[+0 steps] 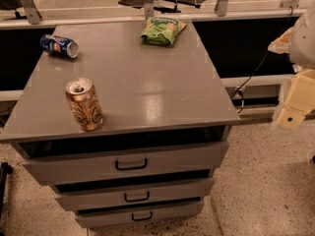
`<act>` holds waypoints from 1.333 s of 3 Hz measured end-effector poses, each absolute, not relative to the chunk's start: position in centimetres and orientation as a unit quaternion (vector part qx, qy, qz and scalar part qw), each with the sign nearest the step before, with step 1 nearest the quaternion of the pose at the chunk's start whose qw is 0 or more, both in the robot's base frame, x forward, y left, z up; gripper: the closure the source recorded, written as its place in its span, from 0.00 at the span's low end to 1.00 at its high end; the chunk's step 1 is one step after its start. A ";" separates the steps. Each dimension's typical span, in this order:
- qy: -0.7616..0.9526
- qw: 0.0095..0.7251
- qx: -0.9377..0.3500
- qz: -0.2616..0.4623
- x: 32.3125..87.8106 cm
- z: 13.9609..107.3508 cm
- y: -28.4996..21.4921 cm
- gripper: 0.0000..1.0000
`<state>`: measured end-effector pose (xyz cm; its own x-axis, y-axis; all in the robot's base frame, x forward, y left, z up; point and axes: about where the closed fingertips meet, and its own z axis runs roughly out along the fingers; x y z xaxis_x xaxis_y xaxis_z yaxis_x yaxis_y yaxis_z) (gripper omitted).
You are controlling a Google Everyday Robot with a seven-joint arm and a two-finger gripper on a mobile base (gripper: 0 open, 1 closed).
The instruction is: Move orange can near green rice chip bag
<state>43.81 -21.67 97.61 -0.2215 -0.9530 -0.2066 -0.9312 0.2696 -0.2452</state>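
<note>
Whether the fingers are open or closed cannot be told: the one gripper, a cream-coloured piece, sits at the right border of the view and is partly cut off by it. It hangs off the side of the worktop, over the speckled floor, well apart from the orange can and holding nothing that can be seen.

There is one orange can. It stands upright near the front left corner of the grey worktop, silver top up, with a dark label patch low on its side.

There are two cans in all. The second is one blue can, lying on its side farther back than the orange can and a little to its left, apart from it.

There is one green rice chip bag. It lies flat at the far edge of the worktop, behind the orange can and to its right, well apart from it, with bare worktop between them.

Below the orange can, the cabinet front shows three drawers, stacked one under another, each with one dark handle, three handles in total.
</note>
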 end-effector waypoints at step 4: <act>0.748 0.234 -0.608 0.128 45.1 93.2 -8.7 0.00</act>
